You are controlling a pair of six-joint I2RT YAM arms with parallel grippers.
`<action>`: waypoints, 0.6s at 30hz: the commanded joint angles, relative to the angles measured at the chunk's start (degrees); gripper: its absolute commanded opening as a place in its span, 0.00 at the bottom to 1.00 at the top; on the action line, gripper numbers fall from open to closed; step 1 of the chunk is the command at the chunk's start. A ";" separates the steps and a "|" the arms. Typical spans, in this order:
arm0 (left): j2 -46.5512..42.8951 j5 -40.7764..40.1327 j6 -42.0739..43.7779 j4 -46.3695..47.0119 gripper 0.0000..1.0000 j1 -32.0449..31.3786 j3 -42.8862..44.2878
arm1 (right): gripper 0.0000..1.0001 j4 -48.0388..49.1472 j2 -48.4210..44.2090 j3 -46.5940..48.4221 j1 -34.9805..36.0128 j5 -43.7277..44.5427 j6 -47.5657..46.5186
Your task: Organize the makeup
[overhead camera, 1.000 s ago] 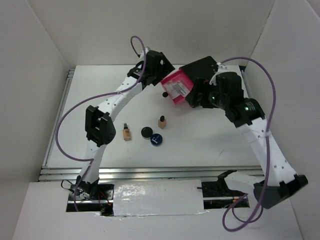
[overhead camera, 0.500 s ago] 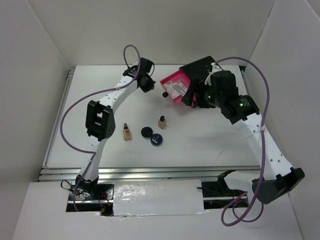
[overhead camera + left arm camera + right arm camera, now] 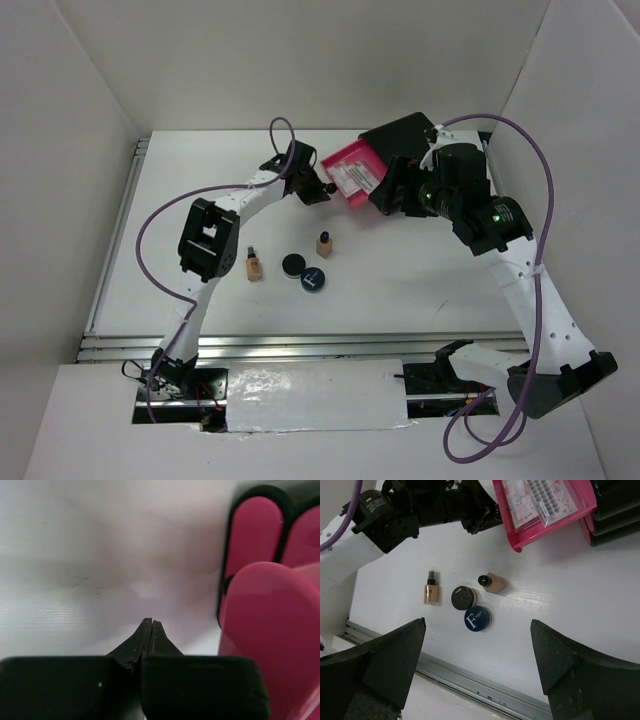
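The makeup lies in two places. Two flat clear cases of false eyelashes rest in the pulled-out pink drawer (image 3: 343, 158) (image 3: 519, 542). On the table lie a tan bottle (image 3: 254, 265) (image 3: 431, 591), a second tan bottle (image 3: 324, 243) (image 3: 492, 582), a black compact (image 3: 292, 264) (image 3: 463, 597) and a dark-blue compact (image 3: 313, 280) (image 3: 477, 618). My left gripper (image 3: 322, 188) (image 3: 150, 622) is shut on nothing, low beside the drawer's front corner. High over the drawer and table hangs my right gripper (image 3: 395, 190) (image 3: 477, 625), open and empty.
The black box (image 3: 402, 138) with pink drawer fronts (image 3: 255, 535) stands at the back right, under my right arm. White walls enclose the table on three sides. A metal rail (image 3: 470, 680) runs along the near edge.
My left gripper has shut and moved down to the drawer's front corner. The right arm has barely shifted, its jaws still wide.
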 commanded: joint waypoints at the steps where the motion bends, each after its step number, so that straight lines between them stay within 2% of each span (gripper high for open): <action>1: -1.55 4.47 0.83 8.52 0.02 -0.74 4.44 | 0.94 -0.85 -1.36 2.14 -0.56 0.18 -1.07; 7: 2.06 8.17 -0.22 11.07 0.02 -1.45 11.74 | 0.94 -1.90 -1.27 2.40 -0.73 0.35 -2.03; 18: 7.94 13.00 -4.26 19.50 0.08 -3.55 16.93 | 0.94 -1.81 -2.06 1.09 -1.35 0.53 -2.83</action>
